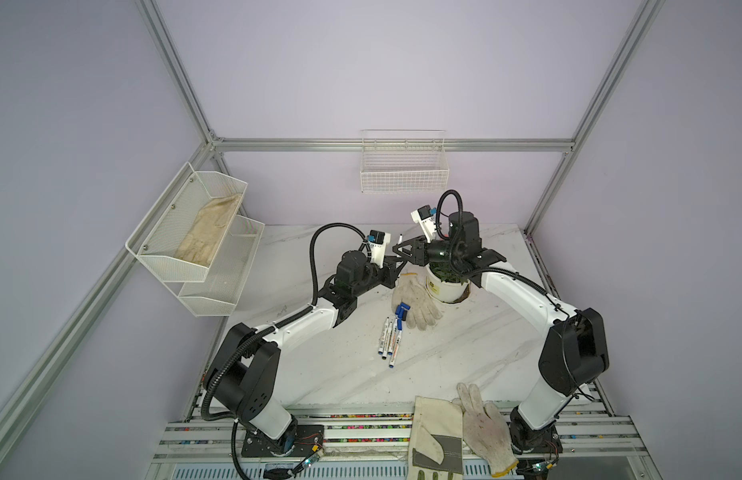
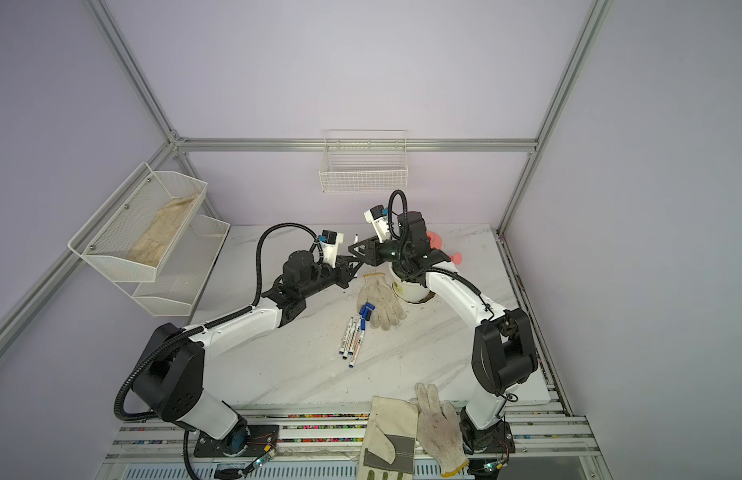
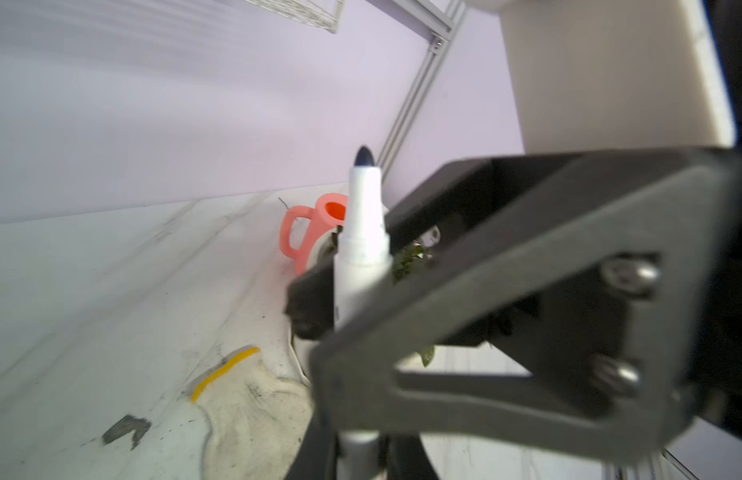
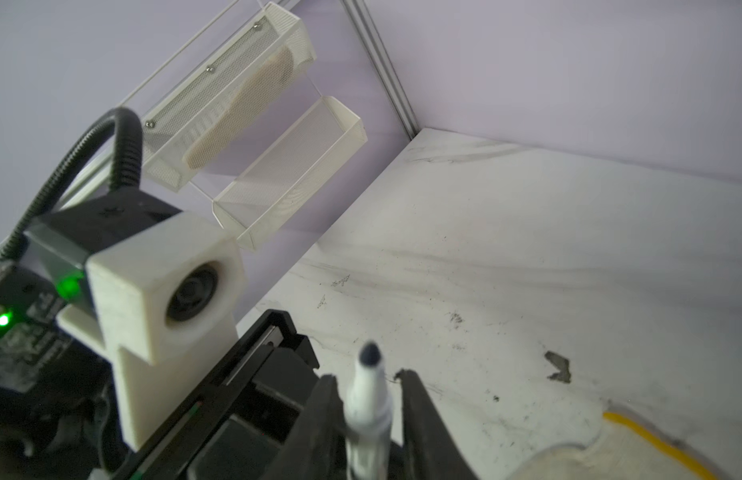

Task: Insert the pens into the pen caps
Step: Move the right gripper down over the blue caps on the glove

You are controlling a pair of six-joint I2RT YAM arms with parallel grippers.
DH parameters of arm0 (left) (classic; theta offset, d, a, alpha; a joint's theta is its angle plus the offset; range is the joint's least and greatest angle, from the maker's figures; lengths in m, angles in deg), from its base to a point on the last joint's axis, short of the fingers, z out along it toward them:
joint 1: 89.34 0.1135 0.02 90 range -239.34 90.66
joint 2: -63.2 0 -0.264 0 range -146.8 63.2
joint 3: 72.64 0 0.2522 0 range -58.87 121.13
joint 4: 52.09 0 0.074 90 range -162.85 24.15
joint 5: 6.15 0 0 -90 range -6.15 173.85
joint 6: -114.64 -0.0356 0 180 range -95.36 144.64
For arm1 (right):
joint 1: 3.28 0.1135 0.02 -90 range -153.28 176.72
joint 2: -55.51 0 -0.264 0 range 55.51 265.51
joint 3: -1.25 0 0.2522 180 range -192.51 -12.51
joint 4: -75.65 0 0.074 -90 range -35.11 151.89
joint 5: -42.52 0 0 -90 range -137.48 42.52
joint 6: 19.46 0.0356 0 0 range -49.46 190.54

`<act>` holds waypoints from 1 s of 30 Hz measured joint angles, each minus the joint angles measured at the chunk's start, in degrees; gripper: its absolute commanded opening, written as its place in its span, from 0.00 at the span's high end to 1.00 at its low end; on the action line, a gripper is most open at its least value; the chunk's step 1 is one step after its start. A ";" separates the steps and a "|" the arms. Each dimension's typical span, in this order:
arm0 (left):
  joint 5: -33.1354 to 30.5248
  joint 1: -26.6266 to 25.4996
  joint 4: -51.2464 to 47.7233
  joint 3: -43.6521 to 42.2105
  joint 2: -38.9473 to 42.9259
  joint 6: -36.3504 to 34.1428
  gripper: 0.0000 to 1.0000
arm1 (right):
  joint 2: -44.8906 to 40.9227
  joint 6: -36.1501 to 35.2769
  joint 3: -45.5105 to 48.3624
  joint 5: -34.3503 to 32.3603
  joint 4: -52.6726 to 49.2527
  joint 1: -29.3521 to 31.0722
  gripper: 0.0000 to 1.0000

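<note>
An uncapped white pen [image 1: 400,241] [image 2: 356,240] stands upright in the air between my two grippers, dark tip up. My left gripper [image 1: 393,262] [image 3: 359,455] is shut on the pen's [image 3: 361,253] lower barrel. My right gripper [image 1: 399,250] [image 4: 367,388] is open, its jaws on either side of the same pen [image 4: 367,405] with a gap on one side. Several more pens [image 1: 389,337] [image 2: 352,338] lie together mid-table. Blue pen caps [image 1: 401,311] [image 2: 366,311] sit at their far end, against a knitted glove [image 1: 417,301].
A white plant pot [image 1: 446,289] stands under the right wrist, with a pink watering can [image 3: 307,232] behind it. Two gloves [image 1: 481,424] lie at the table's front edge. A mesh shelf [image 1: 195,237] hangs left and a wire basket [image 1: 404,172] on the back wall.
</note>
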 measured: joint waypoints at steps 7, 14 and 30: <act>-21.97 2.19 -4.92 -8.61 6.80 9.62 1.00 | 0.17 -5.46 1.42 -14.29 -9.55 3.06 0.51; -28.00 3.32 -11.56 -9.38 7.15 11.93 1.00 | 9.35 -10.21 -0.55 -25.03 -19.69 10.38 0.59; -27.96 2.56 -14.23 -9.38 7.08 11.78 1.00 | 16.26 -12.26 -1.51 -33.44 -27.69 11.52 0.66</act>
